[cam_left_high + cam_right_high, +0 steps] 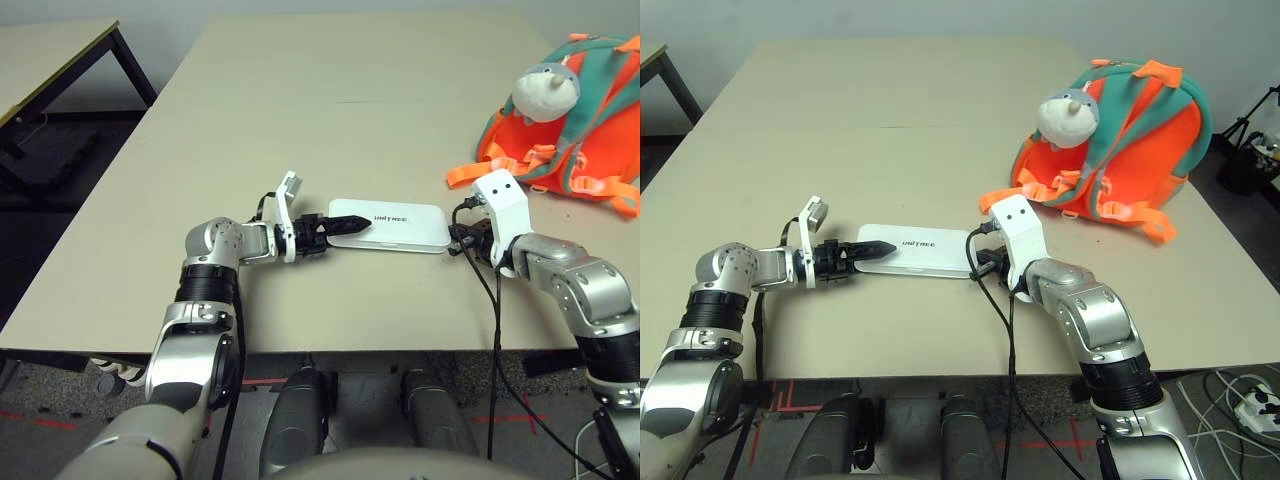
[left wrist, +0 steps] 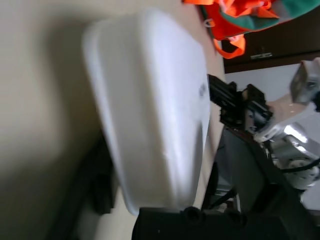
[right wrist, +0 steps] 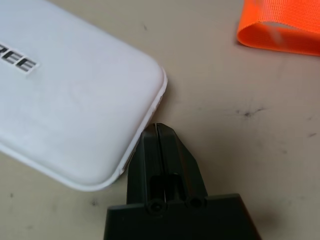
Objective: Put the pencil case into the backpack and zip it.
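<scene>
I see the case [image 1: 390,225] lying flat on the desk [image 1: 330,120], near the front edge, between my two arms. Its dark letters face up.

My left gripper [image 1: 345,227] is at the left end of the case. One black finger lies on top of that end. In the left wrist view the case fills most of the picture, with a dark finger on each side of it, but the jaws are still open, closing on the case.

My right gripper [image 3: 156,132] is at the right end of the case. Its two fingers are pressed tight together with no gap, so those jaws are closed and hold nothing. The tips touch the rim of the case at its corner. A black cable [image 1: 1005,330] hangs from the right wrist down over the desk edge.

The backpack [image 1: 1140,140] sits on the far right part of the desk, well apart from the case. It is orange and teal. A grey-white plush toy [image 1: 1070,115] rests on it. Its orange straps [image 1: 1120,215] spread out on the desk toward the right arm. One strap end lies near the right gripper but does not touch it. I cannot tell if the zip is open.
</scene>
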Action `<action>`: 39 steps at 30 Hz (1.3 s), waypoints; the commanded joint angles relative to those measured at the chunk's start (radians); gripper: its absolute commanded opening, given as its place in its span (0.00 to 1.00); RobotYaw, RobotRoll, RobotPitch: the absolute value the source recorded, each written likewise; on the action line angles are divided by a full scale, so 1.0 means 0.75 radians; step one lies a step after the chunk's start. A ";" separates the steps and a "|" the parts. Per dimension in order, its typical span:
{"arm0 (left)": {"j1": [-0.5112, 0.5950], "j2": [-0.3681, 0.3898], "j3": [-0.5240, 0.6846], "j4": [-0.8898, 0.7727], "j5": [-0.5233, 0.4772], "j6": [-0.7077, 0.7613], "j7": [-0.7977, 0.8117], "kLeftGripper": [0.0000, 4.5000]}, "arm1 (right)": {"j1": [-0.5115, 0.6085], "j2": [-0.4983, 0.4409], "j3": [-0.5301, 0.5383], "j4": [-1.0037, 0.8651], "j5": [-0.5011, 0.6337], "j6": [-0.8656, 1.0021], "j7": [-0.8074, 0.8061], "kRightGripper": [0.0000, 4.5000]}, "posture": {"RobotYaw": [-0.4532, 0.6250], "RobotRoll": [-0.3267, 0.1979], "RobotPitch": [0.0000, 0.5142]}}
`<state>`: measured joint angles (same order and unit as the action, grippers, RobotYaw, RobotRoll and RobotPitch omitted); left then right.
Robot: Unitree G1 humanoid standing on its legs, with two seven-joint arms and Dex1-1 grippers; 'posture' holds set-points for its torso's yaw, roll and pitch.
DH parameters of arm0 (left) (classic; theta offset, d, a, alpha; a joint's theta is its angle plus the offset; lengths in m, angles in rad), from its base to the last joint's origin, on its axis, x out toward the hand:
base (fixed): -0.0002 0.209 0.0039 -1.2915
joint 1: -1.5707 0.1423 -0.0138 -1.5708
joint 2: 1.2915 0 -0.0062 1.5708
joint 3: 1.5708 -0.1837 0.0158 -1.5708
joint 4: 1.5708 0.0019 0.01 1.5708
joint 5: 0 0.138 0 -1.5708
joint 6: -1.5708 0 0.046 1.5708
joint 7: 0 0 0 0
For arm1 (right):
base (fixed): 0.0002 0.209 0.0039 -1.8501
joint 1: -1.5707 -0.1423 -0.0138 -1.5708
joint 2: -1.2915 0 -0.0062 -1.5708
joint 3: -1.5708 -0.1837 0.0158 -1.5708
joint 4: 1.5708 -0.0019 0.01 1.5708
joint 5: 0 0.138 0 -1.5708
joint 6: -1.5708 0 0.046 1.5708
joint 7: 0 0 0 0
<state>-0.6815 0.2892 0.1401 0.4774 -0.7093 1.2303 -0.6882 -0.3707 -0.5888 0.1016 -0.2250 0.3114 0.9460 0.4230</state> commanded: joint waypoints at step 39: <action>0.160 -0.139 0.071 -0.384 -0.038 -0.207 0.139 0.33 | -0.288 0.298 -0.604 0.119 -0.254 -0.310 -0.640 1.00 | 0.41 0.62 0.26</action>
<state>-0.5805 0.1820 0.1910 0.1949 -0.7566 1.0928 -0.6209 -0.5816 -0.3590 -0.3656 -0.1614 0.1402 0.7266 -0.0450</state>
